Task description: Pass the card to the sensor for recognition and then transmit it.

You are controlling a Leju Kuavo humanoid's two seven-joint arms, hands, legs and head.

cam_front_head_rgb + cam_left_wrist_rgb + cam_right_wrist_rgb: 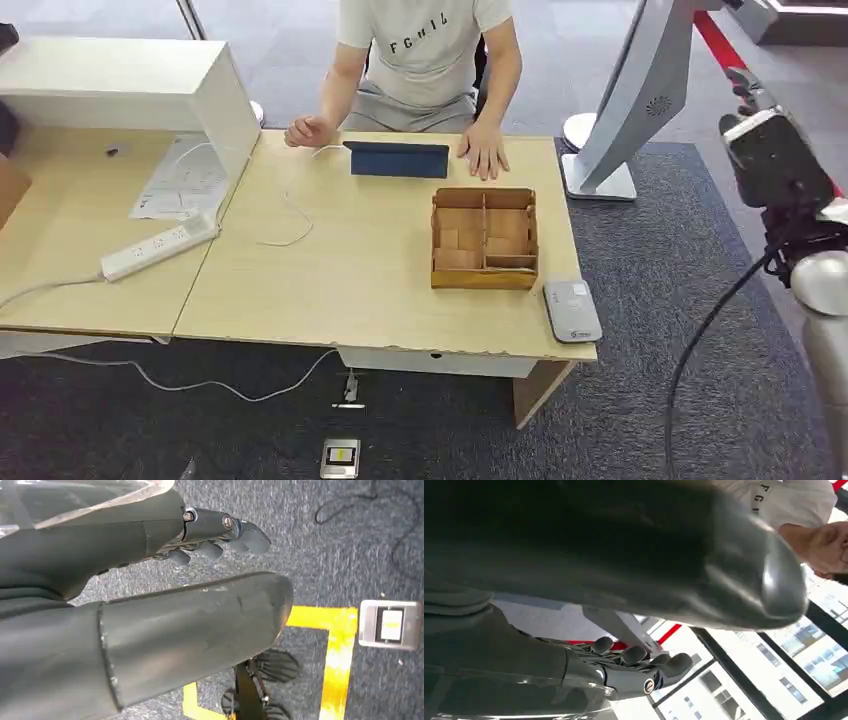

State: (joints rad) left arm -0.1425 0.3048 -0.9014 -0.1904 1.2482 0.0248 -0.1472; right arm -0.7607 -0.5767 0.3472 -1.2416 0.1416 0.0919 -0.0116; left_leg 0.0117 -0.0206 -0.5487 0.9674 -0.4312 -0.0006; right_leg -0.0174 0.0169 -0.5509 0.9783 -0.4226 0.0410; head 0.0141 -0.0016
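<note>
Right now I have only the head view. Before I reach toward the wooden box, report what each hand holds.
Observer: The left hand holds nothing; its thumb and fingers are apart.
Operator: Say what lies below it.
Observer: Dark carpet with yellow tape and a metal floor box.
Operator: Now the right hand.
Observer: The right hand is empty too, thumb apart from the fingers.
</note>
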